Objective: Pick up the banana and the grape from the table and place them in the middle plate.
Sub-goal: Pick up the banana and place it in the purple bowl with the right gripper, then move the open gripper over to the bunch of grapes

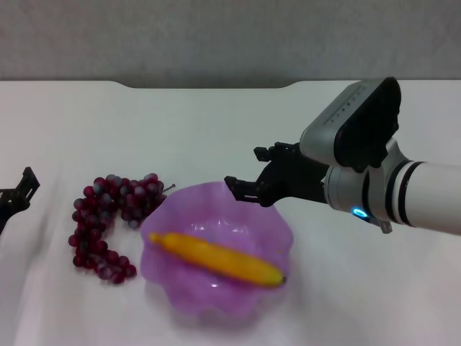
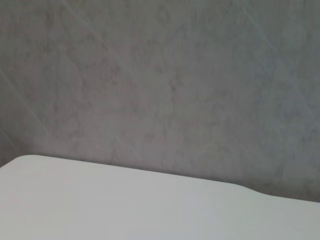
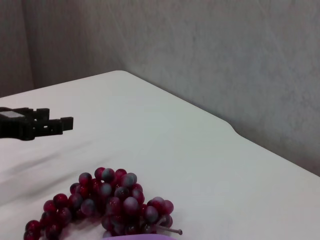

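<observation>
Banana (image 1: 220, 259) position: inside the middle plate (image 1: 270, 223), lying diagonally across the plate floor, dark tip against the plate wall on the robot's right. Grape (image 1: 112, 220) position: on the table (image 1: 216, 130), outside the plate, just beside the plate rim on the robot's left; the bunch runs from the rim's far-left portion down along the plate's left side. In the right wrist view the grape (image 3: 102, 207) shows with its thin stem pointing toward a sliver of purple plate rim (image 3: 140, 238).

Right gripper (image 1: 248, 176) position: above the far rim of the plate, fingers spread apart with nothing between them; the arm reaches in from the plate's right side. Left gripper (image 1: 18, 194) position: well to the left of the plate, beyond the grape, low over the table; its fingers are open. The same left gripper (image 3: 40, 125) appears in the right wrist view, beyond the grape. The left wrist view shows only table (image 2: 125, 210) surface and a grey wall (image 2: 160, 85).
</observation>
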Available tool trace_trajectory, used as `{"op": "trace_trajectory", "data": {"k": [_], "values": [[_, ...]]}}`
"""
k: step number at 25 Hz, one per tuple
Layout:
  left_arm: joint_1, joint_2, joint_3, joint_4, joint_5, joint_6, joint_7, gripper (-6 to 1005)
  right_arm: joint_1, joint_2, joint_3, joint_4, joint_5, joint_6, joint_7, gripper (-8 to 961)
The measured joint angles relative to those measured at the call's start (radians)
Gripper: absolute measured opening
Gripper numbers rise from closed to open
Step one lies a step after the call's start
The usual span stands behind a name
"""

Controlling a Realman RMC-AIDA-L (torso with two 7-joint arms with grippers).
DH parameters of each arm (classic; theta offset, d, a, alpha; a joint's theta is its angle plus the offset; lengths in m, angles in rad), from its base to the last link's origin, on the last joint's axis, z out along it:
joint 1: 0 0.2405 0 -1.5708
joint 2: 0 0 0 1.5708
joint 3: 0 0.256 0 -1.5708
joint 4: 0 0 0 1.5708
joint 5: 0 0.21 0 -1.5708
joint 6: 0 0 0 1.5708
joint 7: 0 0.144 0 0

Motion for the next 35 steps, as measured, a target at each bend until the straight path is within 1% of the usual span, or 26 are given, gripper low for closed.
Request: {"op": "trace_trajectory", "data": {"k": [4,9,12,15,19,22,25,30,33,35], "values": [[0.001,0.002,0.000,0.000,-0.001,0.000,-0.001,812,-0.005,0.001,-0.012,0.000,0.000,-0.037,-0.002,639],[0.002,0.002,0.000,0.000,0.000,0.000,0.000,812,-0.025,0.000,-0.024,0.001,-0.001,-0.090,-0.021,858],[0.003,0.002,0.000,0.000,0.000,0.000,-0.001,812,-0.060,0.001,-0.046,0.006,0.000,-0.175,-0.049,905],[0.003,0.002,0.000,0.000,0.001,0.000,-0.001,812,-0.100,0.001,-0.080,-0.001,0.000,-0.304,-0.073,905],[0.002,0.001,0.000,0.000,0.002,0.000,-0.001,812,-0.120,0.000,-0.099,-0.060,0.000,-0.447,-0.075,905],[0.002,0.000,0.001,0.002,0.002,0.000,-0.002,812,-0.121,0.001,-0.111,-0.152,0.000,-0.607,-0.060,905],[0.002,0.000,0.002,0.003,0.002,0.000,-0.003,812,-0.115,0.000,-0.154,-0.248,-0.002,-0.776,-0.010,904],[0.004,-0.001,0.001,0.002,0.002,0.000,-0.004,812,-0.090,-0.001,-0.249,-0.413,-0.052,-1.034,0.133,904],[0.004,-0.001,0.001,0.002,0.002,0.000,-0.006,812,-0.075,-0.002,-0.310,-0.520,-0.136,-1.202,0.291,904],[0.004,-0.001,0.001,0.001,0.002,0.000,-0.007,812,-0.062,-0.001,-0.336,-0.595,-0.196,-1.290,0.402,904]]}}
